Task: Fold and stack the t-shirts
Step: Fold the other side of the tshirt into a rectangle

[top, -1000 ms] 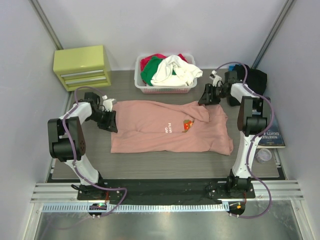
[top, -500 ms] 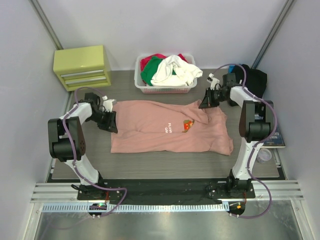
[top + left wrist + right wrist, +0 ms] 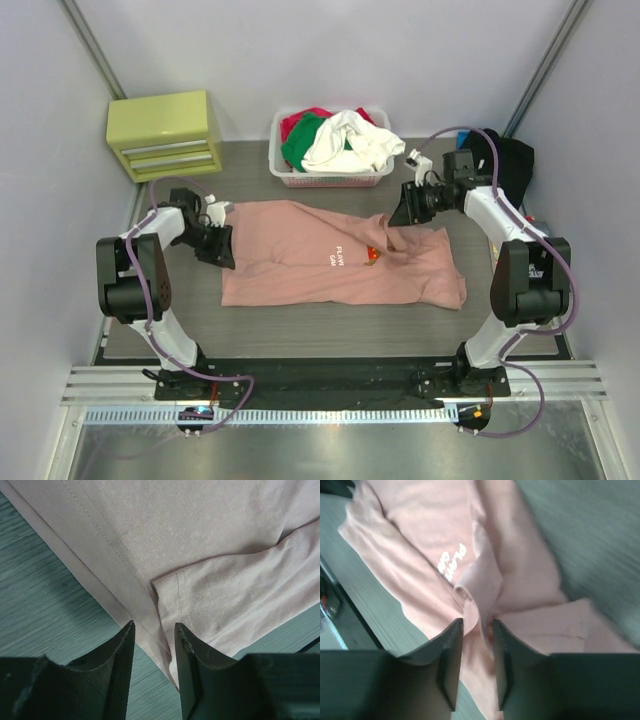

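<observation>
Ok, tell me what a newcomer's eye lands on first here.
The large salmon-pink cloth t-shirt spread across the middle of the grey table grabs attention first, with the right tool opening at a raised fold near its far right edge. Behind it, a white plastic basket heaped with red, green and white clothes stands out, and a lime-yellow drawer chest sits back left.

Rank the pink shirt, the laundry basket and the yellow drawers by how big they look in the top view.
Pink shirt
Basket and yellow drawers: too alike to rank
</observation>
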You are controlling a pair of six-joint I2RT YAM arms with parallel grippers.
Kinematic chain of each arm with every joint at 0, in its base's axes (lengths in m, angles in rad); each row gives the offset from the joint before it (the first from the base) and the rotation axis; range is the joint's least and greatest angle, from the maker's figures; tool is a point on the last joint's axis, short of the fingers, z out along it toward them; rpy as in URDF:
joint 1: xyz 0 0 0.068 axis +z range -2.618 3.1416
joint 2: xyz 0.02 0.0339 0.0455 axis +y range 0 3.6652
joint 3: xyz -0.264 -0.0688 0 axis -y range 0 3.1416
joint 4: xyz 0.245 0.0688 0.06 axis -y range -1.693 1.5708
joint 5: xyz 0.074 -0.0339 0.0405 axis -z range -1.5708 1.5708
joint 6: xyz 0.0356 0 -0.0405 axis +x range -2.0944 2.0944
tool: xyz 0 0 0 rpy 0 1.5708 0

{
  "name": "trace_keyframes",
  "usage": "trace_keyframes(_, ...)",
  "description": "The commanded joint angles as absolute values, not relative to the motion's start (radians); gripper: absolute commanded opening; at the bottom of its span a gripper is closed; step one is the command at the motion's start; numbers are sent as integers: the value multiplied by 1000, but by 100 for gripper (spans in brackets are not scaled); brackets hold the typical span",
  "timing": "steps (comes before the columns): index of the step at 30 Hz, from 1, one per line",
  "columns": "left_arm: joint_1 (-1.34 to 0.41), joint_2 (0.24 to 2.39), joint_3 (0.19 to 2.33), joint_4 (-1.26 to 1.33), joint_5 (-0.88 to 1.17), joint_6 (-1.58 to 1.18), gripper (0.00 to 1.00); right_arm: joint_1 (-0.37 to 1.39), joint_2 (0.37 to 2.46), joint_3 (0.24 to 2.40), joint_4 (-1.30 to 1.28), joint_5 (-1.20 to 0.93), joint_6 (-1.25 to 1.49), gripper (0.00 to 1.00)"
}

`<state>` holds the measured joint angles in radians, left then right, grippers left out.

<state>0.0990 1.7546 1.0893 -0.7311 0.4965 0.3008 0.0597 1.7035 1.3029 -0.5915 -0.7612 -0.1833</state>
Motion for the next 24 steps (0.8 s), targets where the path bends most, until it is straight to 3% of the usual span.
trace_keyframes(1,97,1721,1078,-718,497,328,39,57,1628,1236,-612,-756,-239,45)
trace_keyframes(5,95,1707,1063,-716,485,336,39,57,1594,1172,-604,-750,-255,56)
trace_keyframes(17,97,1672,1017,-684,474,342,39,63,1470,1086,-600,-759,-213,57)
trace_keyframes(24,97,1686,1012,-670,495,318,39,121,1578,1101,-548,-683,-183,57)
